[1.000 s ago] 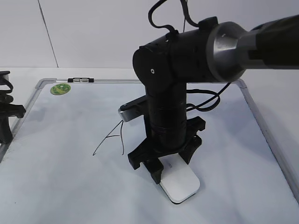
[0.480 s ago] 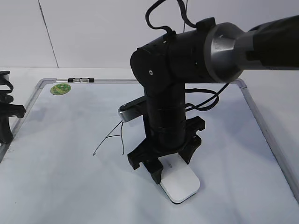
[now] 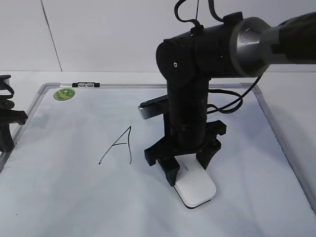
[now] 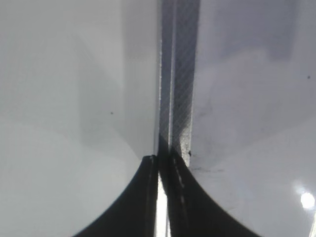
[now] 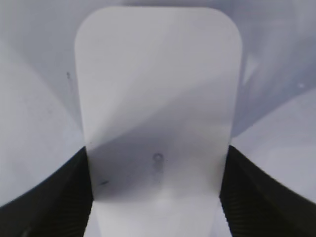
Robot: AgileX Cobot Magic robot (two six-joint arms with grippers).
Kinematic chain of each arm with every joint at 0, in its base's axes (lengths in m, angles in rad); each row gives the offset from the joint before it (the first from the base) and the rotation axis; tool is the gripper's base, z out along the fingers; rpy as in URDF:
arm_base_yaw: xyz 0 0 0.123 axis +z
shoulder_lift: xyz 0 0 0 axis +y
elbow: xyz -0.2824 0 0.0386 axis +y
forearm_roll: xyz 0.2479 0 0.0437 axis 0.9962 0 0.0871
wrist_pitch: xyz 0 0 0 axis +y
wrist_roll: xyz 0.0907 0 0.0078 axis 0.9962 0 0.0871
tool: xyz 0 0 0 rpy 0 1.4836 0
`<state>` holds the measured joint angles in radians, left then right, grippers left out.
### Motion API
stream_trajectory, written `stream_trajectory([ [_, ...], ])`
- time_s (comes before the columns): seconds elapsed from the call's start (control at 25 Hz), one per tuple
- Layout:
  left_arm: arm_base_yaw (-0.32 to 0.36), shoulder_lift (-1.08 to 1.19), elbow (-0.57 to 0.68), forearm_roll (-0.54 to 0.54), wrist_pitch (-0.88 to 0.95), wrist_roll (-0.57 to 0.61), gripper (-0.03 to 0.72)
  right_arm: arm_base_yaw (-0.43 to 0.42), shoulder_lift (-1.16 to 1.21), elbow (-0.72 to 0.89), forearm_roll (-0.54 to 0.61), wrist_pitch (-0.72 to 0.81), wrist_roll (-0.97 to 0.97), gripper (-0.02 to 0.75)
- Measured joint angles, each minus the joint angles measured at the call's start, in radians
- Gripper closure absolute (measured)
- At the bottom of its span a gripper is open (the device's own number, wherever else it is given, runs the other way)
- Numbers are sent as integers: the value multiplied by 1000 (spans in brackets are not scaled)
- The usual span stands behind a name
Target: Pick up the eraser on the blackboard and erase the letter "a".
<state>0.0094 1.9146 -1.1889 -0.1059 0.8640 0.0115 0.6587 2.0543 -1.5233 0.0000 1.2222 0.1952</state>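
The right gripper (image 3: 187,170) pinches the eraser (image 3: 196,186) flat on the blackboard (image 3: 74,197) at lower centre, the left gripper (image 4: 159,163) pressed together at the left edge; wiping seems underway, though I can't spot the "a" to aim for.

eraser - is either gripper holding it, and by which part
The right gripper clamps the eraser by its two long sides around the middle; the left gripper is shut on nothing.
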Motion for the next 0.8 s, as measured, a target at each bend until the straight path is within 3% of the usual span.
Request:
stream_trajectory([
  [0.64,0,0,0,-1,0,2,675,-65,-2,0,0,-2,2,168],
  [0.8,0,0,0,-1,0,2,675,-74,-21,0,-47,-5,2,168],
])
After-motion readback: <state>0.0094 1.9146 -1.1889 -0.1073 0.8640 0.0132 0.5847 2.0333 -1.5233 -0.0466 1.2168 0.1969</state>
